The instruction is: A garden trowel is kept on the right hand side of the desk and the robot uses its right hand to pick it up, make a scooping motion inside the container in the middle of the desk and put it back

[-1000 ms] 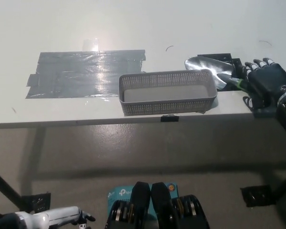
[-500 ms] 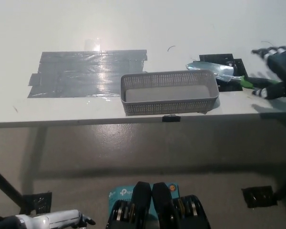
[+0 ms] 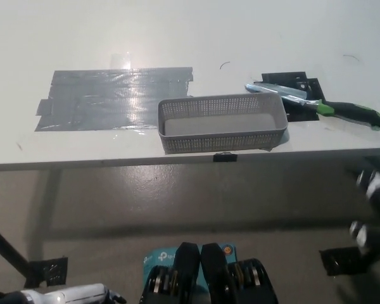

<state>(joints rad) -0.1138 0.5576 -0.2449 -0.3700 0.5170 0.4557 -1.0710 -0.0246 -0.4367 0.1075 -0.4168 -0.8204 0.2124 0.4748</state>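
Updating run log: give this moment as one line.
trowel: on desk, right of container; right hand: blurred below desk, off trowel; left hand: lower left

Plain white desk (image 3: pixel 240 38), with a few thin dark scribbles. Silver-grey tape sheet (image 3: pixel 107 98), creased and glossy, with a bright glare streak. Grey container (image 3: pixel 223 140) — fine mesh pattern on the walls, paler solid bottom. Garden trowel (image 3: pixel 316 104): silvery blade, green collar, black handle, against a black tape square (image 3: pixel 296 80). Dull grey-brown floor (image 3: pixel 177 202). Black right hand (image 3: pixel 373 209), blurred, with pale spots — white left hand (image 3: pixel 82 294).
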